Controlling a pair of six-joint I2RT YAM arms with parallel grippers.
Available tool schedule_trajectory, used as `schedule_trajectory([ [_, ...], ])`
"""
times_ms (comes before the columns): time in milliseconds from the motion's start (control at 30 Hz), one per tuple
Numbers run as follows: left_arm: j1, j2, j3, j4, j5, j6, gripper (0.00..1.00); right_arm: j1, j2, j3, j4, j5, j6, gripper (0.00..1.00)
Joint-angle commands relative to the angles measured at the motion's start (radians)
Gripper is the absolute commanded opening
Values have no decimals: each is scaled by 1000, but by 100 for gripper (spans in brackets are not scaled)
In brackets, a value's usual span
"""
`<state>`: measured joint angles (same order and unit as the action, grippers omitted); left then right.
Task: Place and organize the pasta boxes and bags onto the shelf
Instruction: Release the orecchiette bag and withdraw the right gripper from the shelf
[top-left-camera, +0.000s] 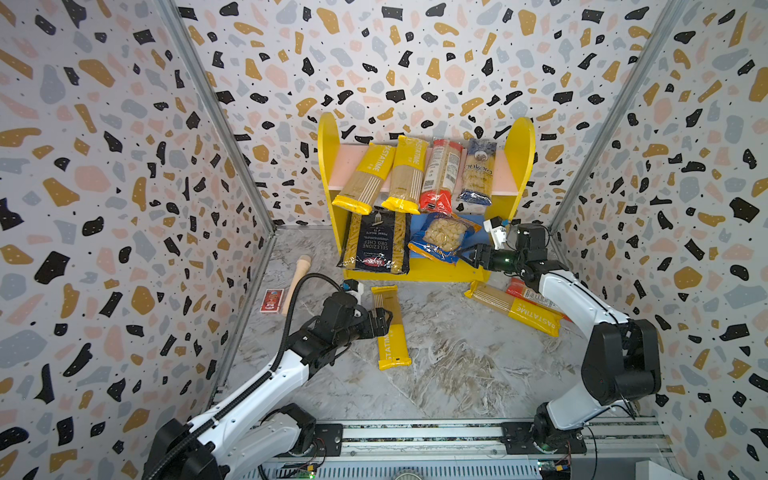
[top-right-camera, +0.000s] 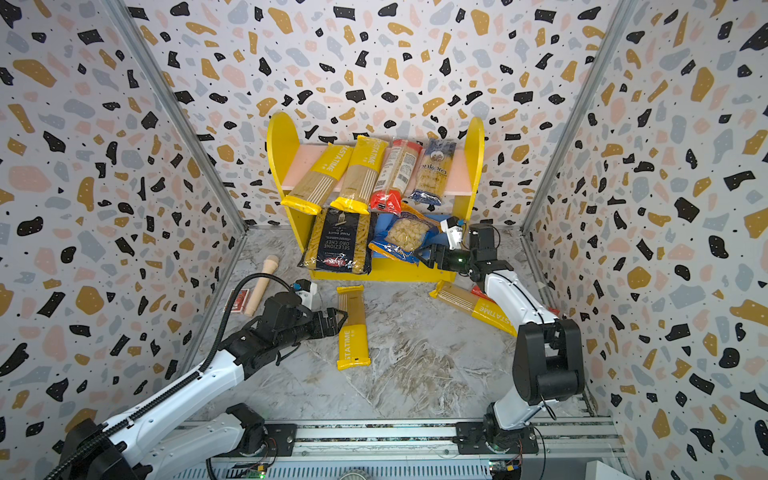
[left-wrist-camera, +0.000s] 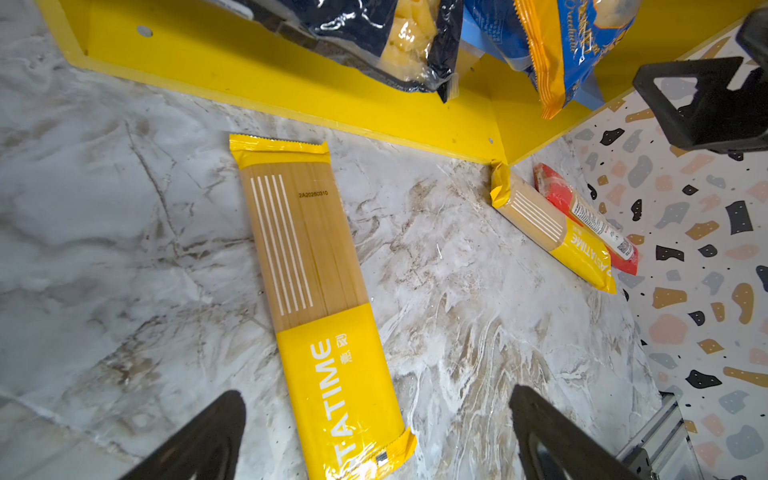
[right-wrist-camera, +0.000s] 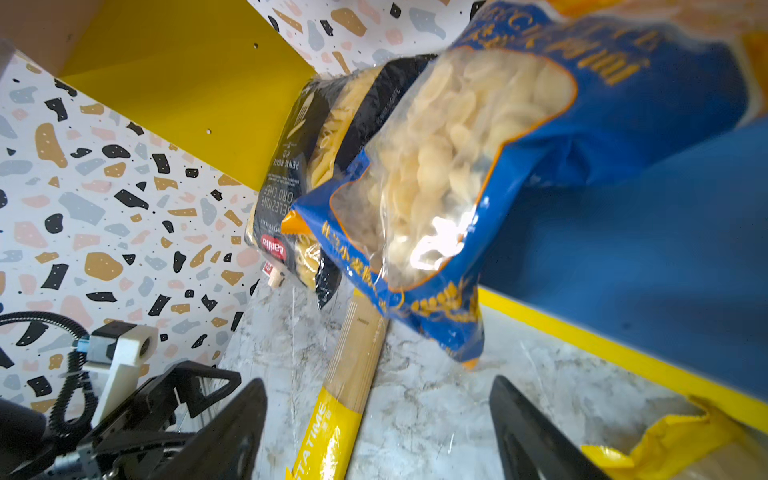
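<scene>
The shelf holds two yellow PASTATIME packs, a red-ended pack and a dark-blue ankara pack on its pink upper board. A black Barilla bag and a blue-orange bag lean on the blue lower board. My right gripper is open just off the blue-orange bag's low corner, holding nothing. My left gripper hangs open over a yellow pack lying on the floor. Another yellow pack and a red pack lie under the right arm.
A beige wooden stick and a small red card box lie on the marble floor at the left wall. Patterned walls close in three sides. The arms' base rail runs along the front.
</scene>
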<state>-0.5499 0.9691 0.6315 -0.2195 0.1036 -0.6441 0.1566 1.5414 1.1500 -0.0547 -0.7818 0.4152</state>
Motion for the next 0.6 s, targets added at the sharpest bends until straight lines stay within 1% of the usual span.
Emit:
schedule_trajectory([
  [0,7,-70,-45,-7,-31,-38,100,9,-126,-59,-43,28,-31,84],
  [133,7,-152,-95,-41,-79,-64,100,34,-250,-145,-74,63,-36,83],
  [233,7,-209,-116,-81,-103,-77,100,98,-324,-193,-101,94,-36,83],
  [333,8,-278,-145,-129,-144,-118,100,243,-361,-228,-150,215,-54,83],
  [367,7,-307,-160,-144,-157,-135,100,303,-365,-232,-173,279,-58,84],
  [500,7,-427,-213,-225,-205,-214,99,489,-363,-262,-204,478,-14,88],
  [567,7,-488,-227,-276,-230,-233,100,567,-349,-265,-219,550,9,89],
])
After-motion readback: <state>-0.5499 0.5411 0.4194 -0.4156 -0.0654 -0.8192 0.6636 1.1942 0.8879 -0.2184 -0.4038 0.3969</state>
